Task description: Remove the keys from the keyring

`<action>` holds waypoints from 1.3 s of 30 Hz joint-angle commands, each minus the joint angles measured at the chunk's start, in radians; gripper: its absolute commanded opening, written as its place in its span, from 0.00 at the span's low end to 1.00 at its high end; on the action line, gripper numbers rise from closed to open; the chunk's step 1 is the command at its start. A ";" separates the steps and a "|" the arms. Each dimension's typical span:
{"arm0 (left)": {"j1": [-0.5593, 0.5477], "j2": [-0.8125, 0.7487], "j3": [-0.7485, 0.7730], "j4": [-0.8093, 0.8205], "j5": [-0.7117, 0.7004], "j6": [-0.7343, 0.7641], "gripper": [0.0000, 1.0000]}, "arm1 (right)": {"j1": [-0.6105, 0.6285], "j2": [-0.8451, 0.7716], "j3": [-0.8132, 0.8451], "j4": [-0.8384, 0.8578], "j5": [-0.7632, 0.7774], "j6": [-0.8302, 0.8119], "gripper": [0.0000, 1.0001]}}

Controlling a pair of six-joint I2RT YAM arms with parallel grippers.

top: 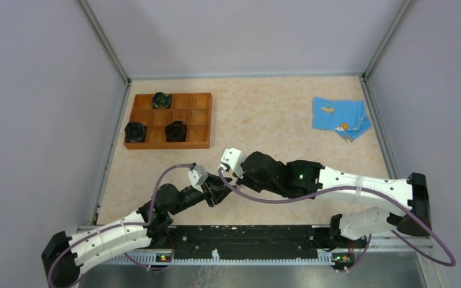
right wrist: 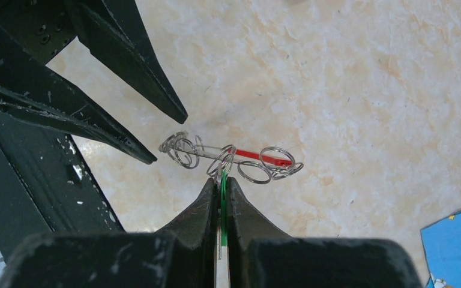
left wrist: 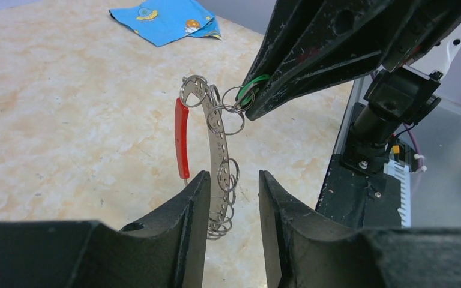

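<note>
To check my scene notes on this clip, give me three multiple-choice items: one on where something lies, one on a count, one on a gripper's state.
1. In the top view, where does the blue cloth lie on the table?
A) far right
B) near left corner
C) dead centre

2. How many black pucks sit in the wooden tray?
A) one
B) three
C) five

3. How is the right gripper?
A) wide open, holding nothing
B) shut on the blue cloth
C) shut on the green-headed key

Key: 1 A, the cloth lies near the right wall on the far side. 2 B, three pucks sit in three separate compartments. 3 C, both wrist views show its fingers pinched on the green head.
</note>
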 commanded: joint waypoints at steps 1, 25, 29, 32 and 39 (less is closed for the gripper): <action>-0.005 0.003 0.007 0.056 0.036 0.079 0.42 | -0.014 0.016 0.077 -0.008 -0.034 0.029 0.00; -0.029 -0.047 -0.033 0.221 0.080 0.303 0.43 | -0.052 0.112 0.334 -0.180 -0.189 0.220 0.00; -0.031 -0.056 -0.032 0.228 0.088 0.312 0.41 | -0.052 0.106 0.344 -0.183 -0.185 0.244 0.00; -0.033 -0.059 -0.031 0.232 0.091 0.313 0.40 | -0.053 0.115 0.362 -0.206 -0.165 0.271 0.00; -0.033 -0.048 -0.033 0.262 0.070 0.319 0.37 | -0.053 0.146 0.404 -0.249 -0.154 0.311 0.00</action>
